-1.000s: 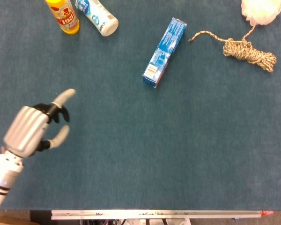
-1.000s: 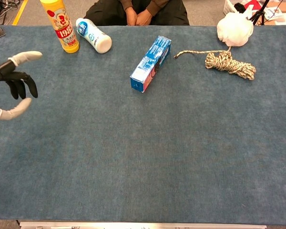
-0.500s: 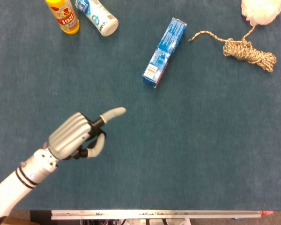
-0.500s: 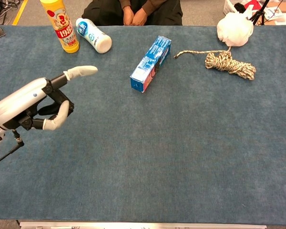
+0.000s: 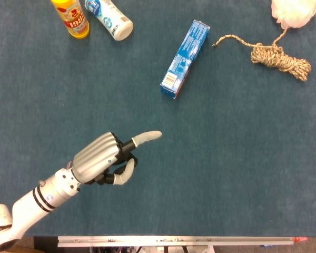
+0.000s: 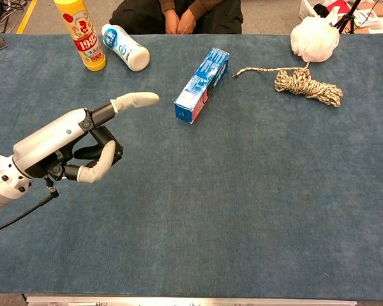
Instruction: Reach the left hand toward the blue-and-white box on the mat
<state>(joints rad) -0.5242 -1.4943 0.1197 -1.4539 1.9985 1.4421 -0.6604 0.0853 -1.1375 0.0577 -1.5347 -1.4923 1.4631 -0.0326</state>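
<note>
Blue-and-white box (image 5: 185, 59) lying flat on its long side on the mat (image 5: 242, 158), ahead of the left hand (image 5: 102, 159) and to its right, well apart from it; its near short end, bearing a small pale label, points back toward the hand. That orientation probably favours an approach along the box's length, the fingers closing across its narrow width.

Left hand: raised over the mat, back uppermost, holding nothing. One finger is extended toward the box; the thumb is curved below it and the remaining fingers are curled under the palm. The hand is thus mostly closed and empty, a pointing pose rather than a grasping one, so the fingers would likely need to spread before any contact. In the chest view the extended fingertip (image 6: 143, 98) appears just short of the box's near end, but the head view shows a clear gap of bare mat between them.

Beyond the hand and to its left stand a yellow bottle (image 5: 71, 17) and, beside it, a white-and-blue bottle (image 5: 110, 18) lying down. A coil of rope (image 5: 276, 57) lies beyond the box, far to the hand's right.

Compared with the frame a second earlier, the hand has travelled from the mat's left edge toward the box, and more forearm is exposed. The box and other objects are unmoved. The right hand appears in neither view.
</note>
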